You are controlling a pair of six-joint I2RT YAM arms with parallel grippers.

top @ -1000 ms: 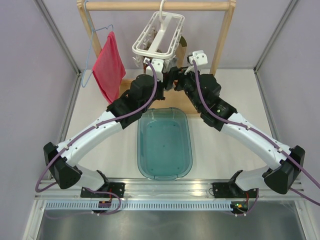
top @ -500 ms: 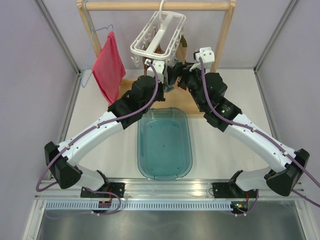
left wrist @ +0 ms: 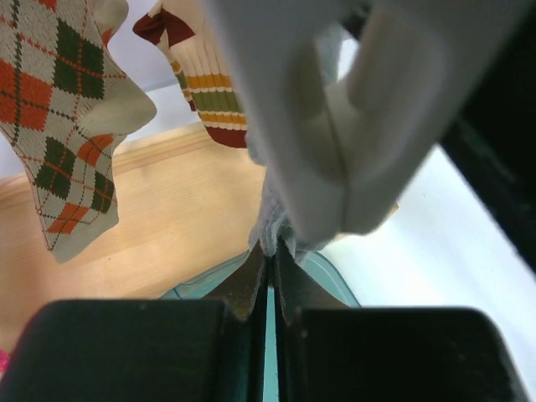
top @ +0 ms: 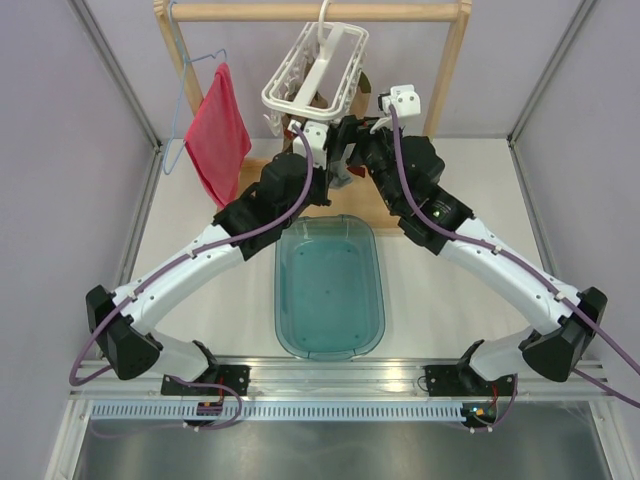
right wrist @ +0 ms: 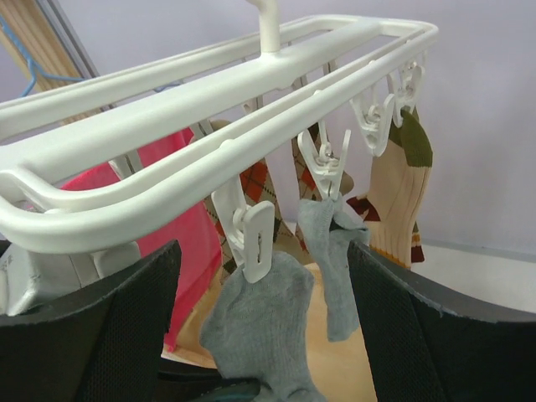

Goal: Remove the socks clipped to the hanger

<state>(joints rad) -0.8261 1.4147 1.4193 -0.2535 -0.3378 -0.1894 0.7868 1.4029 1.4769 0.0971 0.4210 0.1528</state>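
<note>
Pinching a grey sock point(left wrist: 272, 219) clipped to the white hanger point(right wrist: 167, 117) on the wooden rail point(top: 250, 12), your left end effector point(left wrist: 268, 280) is clamped tight while your right end effector point(right wrist: 264, 285) gapes wide alongside.

I see a white hanger point(right wrist: 167, 117), two plain grey socks point(right wrist: 260, 327), a cream argyle sock point(left wrist: 67, 126) with green and orange diamonds, a striped sock point(left wrist: 209, 92) in mustard, green and maroon, and a red-pink cloth point(top: 218, 135).
</note>
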